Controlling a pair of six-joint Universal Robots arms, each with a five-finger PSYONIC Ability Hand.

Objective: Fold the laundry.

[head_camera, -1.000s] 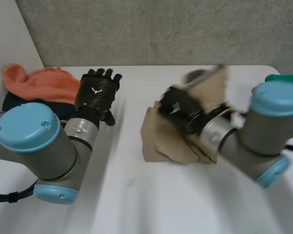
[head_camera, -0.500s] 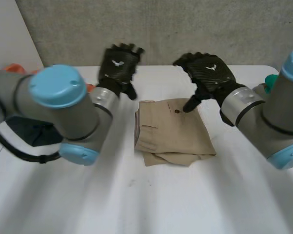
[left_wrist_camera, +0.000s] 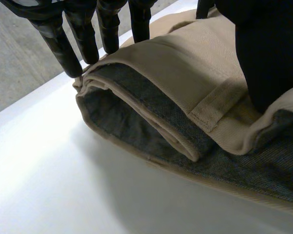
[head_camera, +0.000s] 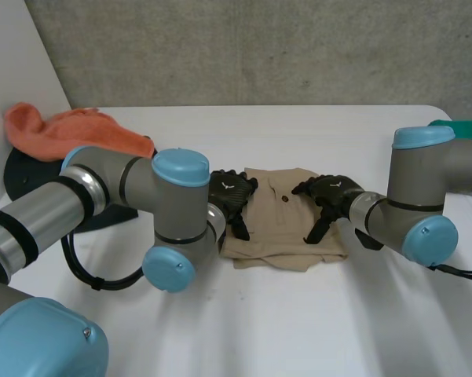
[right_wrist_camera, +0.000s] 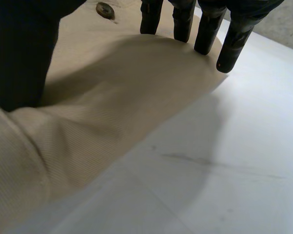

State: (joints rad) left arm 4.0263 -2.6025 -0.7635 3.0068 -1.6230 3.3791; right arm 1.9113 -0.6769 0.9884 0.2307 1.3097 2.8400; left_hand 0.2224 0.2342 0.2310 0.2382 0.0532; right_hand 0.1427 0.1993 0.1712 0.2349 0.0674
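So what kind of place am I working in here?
Probably a lab or test bench, not a home: a white table against a raw concrete wall, with folded tan trousers and an orange cloth laid out.

Tan garment (head_camera: 281,210), grey lining (left_wrist_camera: 131,119); orange cloth (head_camera: 82,129); white table (head_camera: 298,330).

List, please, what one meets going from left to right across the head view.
Orange cloth → left hand → folded beige garment → right hand → green object at the table's far right.
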